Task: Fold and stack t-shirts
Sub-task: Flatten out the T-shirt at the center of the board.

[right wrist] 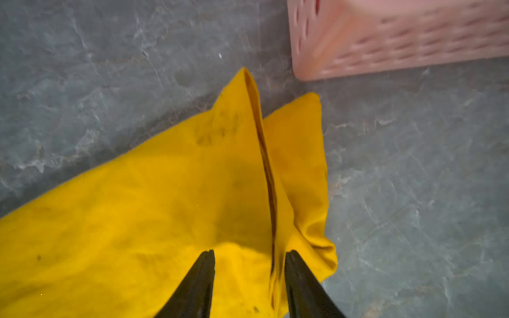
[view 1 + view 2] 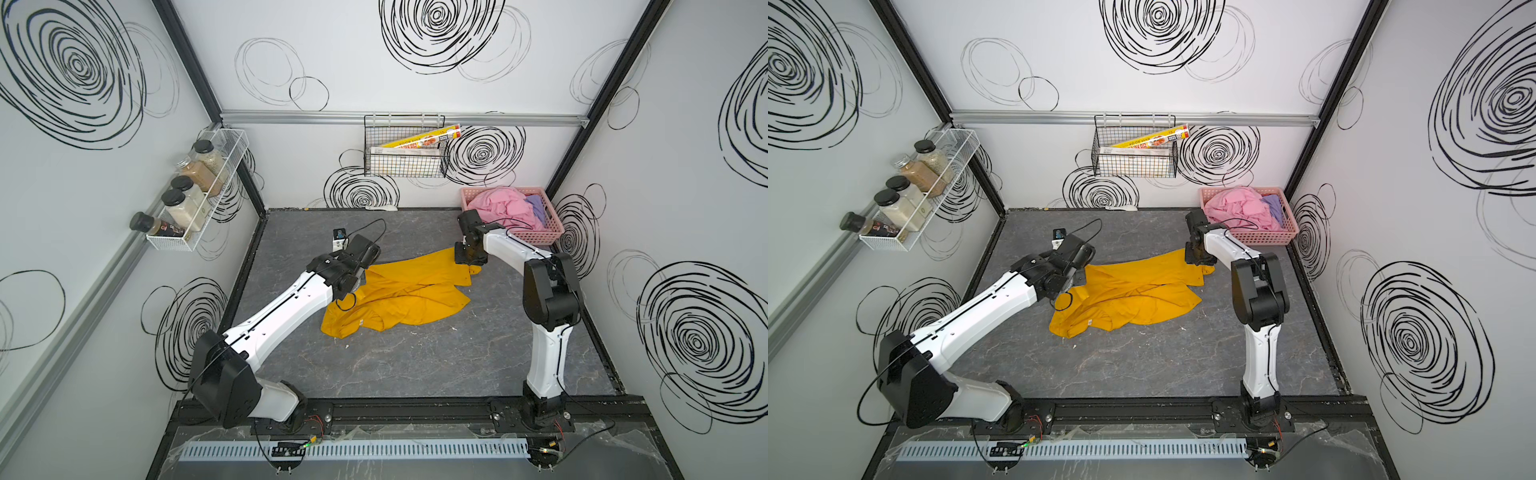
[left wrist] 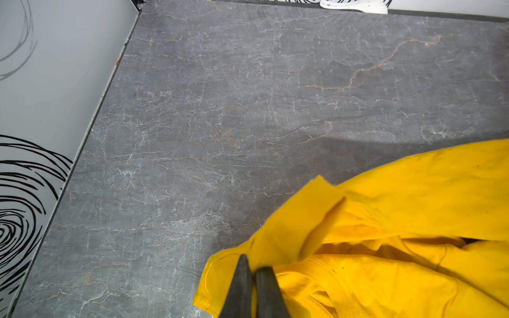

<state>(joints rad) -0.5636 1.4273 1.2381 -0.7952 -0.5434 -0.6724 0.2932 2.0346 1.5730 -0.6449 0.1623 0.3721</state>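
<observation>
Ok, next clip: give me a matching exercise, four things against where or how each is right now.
1 mustard-yellow t-shirt
2 pink t-shirt
3 left gripper
4 right gripper

A crumpled in the pink basket
B jaws apart above yellow cloth
C lying rumpled on the table
D shut on a yellow edge

Pairs: 1-C, 2-A, 3-D, 4-B

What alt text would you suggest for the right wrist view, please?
The right pincer, jaws apart, sits over a raised fold at a corner of the mustard-yellow t-shirt on the grey marbled table. A pink perforated basket stands just beyond, blurred.
</observation>
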